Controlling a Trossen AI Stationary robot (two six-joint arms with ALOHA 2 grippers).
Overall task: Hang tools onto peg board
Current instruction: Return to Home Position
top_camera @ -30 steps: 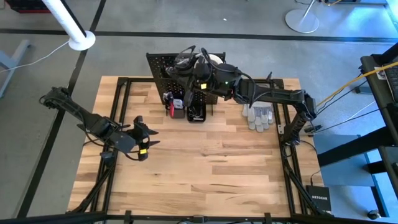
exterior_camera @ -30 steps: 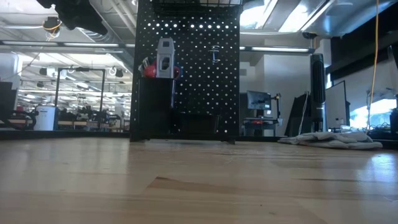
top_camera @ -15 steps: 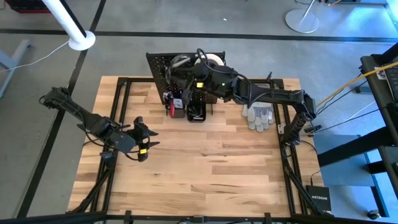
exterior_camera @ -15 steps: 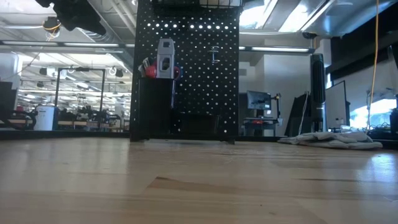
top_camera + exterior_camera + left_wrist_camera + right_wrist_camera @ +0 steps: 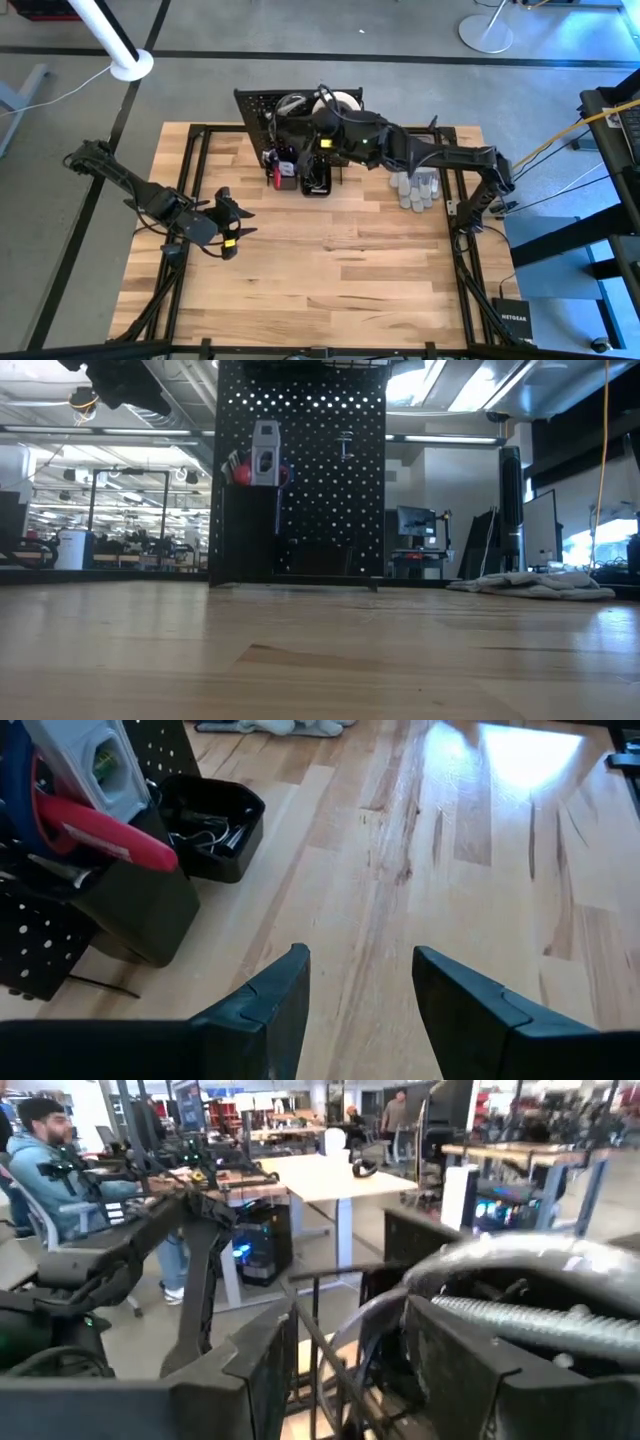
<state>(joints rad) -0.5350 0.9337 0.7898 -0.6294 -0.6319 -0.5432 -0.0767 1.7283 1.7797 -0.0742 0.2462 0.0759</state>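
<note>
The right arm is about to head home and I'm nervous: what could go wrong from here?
The open right hand hangs over the basket, close to its wire; a low pull-back might snag it and tip the peg board. The tools stick up out of the bin below, so a dipping arm might knock them. The left hand waits far off, over the table.
</note>
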